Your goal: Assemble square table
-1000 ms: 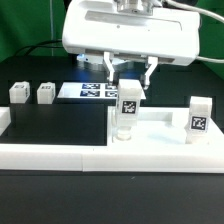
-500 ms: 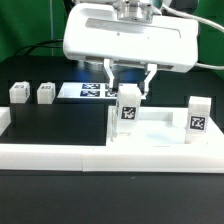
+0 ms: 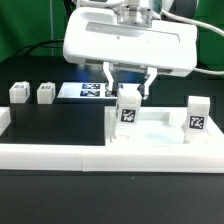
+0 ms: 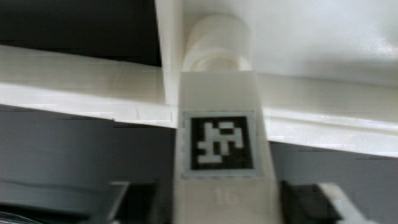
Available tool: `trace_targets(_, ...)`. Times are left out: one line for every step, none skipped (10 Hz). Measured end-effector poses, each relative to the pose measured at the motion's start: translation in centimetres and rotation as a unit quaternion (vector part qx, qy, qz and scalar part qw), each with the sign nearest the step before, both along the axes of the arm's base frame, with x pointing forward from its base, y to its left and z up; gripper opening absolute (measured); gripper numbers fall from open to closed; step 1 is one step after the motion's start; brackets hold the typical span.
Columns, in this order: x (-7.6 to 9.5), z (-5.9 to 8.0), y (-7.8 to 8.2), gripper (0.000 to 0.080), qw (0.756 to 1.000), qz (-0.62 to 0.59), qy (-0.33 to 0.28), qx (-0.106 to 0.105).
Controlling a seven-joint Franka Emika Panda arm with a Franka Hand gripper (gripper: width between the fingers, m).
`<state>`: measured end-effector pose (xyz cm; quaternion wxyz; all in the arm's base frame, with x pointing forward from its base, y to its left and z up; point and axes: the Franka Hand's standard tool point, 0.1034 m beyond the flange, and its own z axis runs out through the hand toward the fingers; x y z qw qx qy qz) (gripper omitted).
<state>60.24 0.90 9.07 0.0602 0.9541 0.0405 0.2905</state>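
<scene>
Gripper (image 3: 129, 90) straddles top of upright leg (image 3: 127, 112), fingers (image 3: 108, 78) on either side. Can't tell if pads clamp it or sit just off. Leg stands vert. on tabletop (image 3: 160, 130) corner, prob. over its hole for screwing in. 2nd leg (image 3: 198, 116) upright at corner on exterior view's right. Spare leg (image 3: 18, 92) and other spare leg (image 3: 45, 92) lie close together, near marker board (image 3: 90, 91). Tabletop sits by border wall (image 3: 60, 155), likely as a brace.

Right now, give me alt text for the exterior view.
The open pincer straddles the top of an upright tagged leg standing at a corner of the white tabletop. A second leg stands upright toward the exterior view's right; a third leg and fourth leg sit on the black table at its left.
</scene>
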Motion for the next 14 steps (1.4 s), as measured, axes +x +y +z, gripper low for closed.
trace_targets(0.00,-0.01,0.00,0.0494,1.000,0.002,0.000,-0.001)
trace_targets(-0.01,-0.01,0.00,0.0494,1.000,0.003,0.000,-0.002)
trace_targets(-0.01,-0.02,0.00,0.0616,1.000,0.004,0.001,-0.003)
trace_targets(-0.02,-0.02,0.00,0.0639,1.000,0.005,0.001,-0.003)
trace_targets(-0.02,-0.02,0.00,0.0648,1.000,0.006,0.001,-0.004)
trace_targets(-0.02,-0.03,-0.01,0.0648,1.000,0.007,0.001,-0.005)
trace_targets(-0.02,-0.03,-0.01,0.0649,1.000,0.009,0.001,-0.006)
trace_targets(-0.02,-0.03,-0.01,0.0649,1.000,0.011,0.002,-0.007)
trace_targets(-0.02,-0.03,-0.01,0.0649,1.000,0.011,0.002,-0.008)
trace_targets(-0.03,-0.03,-0.01,0.0649,1.000,0.012,0.002,-0.008)
trace_targets(-0.03,-0.03,-0.01,0.0649,1.000,0.013,0.002,-0.009)
trace_targets(-0.12,-0.20,-0.12,0.0649,1.000,0.012,0.011,-0.009)
trace_targets(0.11,-0.05,-0.50,0.0649,0.999,0.007,0.046,-0.006)
trace_targets(0.86,0.71,-0.69,0.0649,0.999,0.007,0.043,-0.005)
